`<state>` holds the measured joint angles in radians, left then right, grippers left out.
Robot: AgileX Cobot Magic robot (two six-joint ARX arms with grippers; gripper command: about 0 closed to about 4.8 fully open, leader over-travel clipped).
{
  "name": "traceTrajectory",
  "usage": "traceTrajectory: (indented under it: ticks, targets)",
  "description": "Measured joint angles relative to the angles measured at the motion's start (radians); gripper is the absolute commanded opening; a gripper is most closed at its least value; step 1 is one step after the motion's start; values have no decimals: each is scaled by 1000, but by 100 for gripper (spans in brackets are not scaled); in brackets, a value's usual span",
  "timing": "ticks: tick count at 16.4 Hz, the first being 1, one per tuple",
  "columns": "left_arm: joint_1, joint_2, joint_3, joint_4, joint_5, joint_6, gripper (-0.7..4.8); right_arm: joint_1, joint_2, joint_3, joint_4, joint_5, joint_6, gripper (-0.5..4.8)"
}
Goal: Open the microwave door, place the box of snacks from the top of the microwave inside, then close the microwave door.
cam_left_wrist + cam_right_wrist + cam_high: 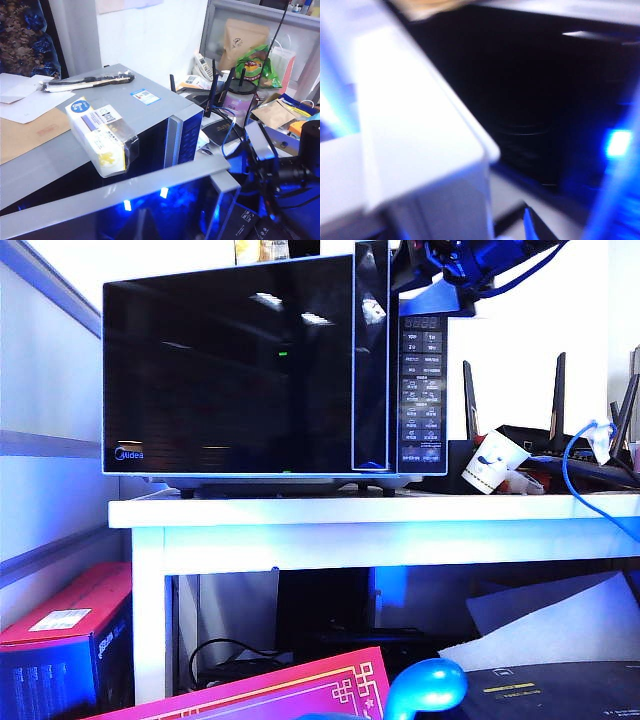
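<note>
The small, low, clear plastic box of snacks (102, 136), packed with pale packets and bearing a round blue sticker and white printed labels, lies flat on the smooth grey metal top of the wide black microwave with silver-white edging (270, 370), near the front edge. Behind it on the same top rest a long clear sleeve holding a dark slim object (90, 81) and a flat brown paper envelope (30, 132).

The microwave door (225, 365), a large glossy black glass panel with a small logo at its lower corner and a vertical dark handle strip, stands slightly ajar: in the left wrist view its silver upper edge swings out from the body, and the exterior view shows its handle side offset from the dark button panel with its small rows of keys (421, 390).

The right gripper (445, 265), a blue-lit dark shape, sits at the top corner of the microwave beside the door's handle edge; the right wrist view is badly blurred, showing only a pale rounded edge against the dark interior, and the fingers appear spread with nothing seen held. The left gripper is a dark blurred shape at the bottom of the left wrist view; its fingers are closed.

The microwave rests on a white painted table (300, 512). Beside it lie a tilted white paper cup (492, 462) and a black router with upright antennas (560, 440)
</note>
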<state>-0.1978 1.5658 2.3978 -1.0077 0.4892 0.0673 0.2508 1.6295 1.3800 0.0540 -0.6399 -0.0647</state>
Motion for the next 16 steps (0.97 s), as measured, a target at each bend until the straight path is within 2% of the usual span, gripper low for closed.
traceTrajectory:
  ticks: [4,10,13,14,16]
  targets:
    - [0,0,0,-2,0,0,-6,3,-5,-3,-35,-161,0,332]
    - [0,0,0,-7,0,0,-6,-2,-85,-9,-150,-291,-2,332]
    - [0,1,0,-8,0,0,-6,5,-117,6,-67,-370,40,322]
    - [0,1,0,-7,-1,0,-6,6,-121,6,-66,-393,55,305]
    - [0,1,0,-7,-1,0,-6,5,-116,5,-71,-412,69,305]
